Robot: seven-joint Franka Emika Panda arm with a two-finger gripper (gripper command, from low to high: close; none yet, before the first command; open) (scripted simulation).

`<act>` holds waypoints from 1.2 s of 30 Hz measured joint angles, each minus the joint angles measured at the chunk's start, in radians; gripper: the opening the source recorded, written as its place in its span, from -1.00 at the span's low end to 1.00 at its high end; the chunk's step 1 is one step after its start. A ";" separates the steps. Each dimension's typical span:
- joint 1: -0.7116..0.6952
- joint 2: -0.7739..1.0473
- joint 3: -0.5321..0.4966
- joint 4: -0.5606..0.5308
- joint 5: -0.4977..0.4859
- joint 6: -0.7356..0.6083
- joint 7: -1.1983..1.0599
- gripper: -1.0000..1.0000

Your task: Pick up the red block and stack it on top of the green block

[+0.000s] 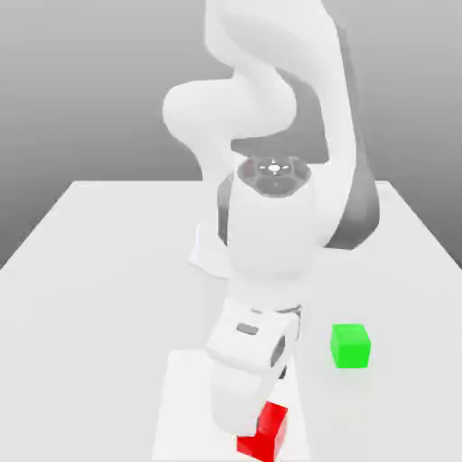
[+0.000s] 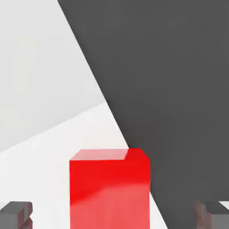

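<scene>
The red block (image 1: 265, 431) lies near the front of the white table (image 1: 99, 271), partly covered by my hand (image 1: 242, 383), which is lowered over it. In the hand view the red block (image 2: 109, 190) sits between my two dark fingertips (image 2: 15, 215), with a wide gap on each side. My gripper (image 2: 114, 218) is open and straddles the block without touching it. The green block (image 1: 350, 346) rests on the table by itself, farther back and toward the exterior view's right of the red one.
The white arm (image 1: 271, 226) rises over the middle of the table and hides the surface behind it. A brighter rectangular patch (image 1: 185, 406) marks the table under the hand. The table's front edge lies close to the red block.
</scene>
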 joint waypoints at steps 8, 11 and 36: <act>-0.014 0.036 0.017 0.005 0.013 0.027 -0.010 -1.00; 0.007 -0.052 -0.013 -0.009 -0.032 -0.044 0.022 -1.00; 0.312 -0.295 0.151 -0.395 -0.159 0.105 -0.668 1.00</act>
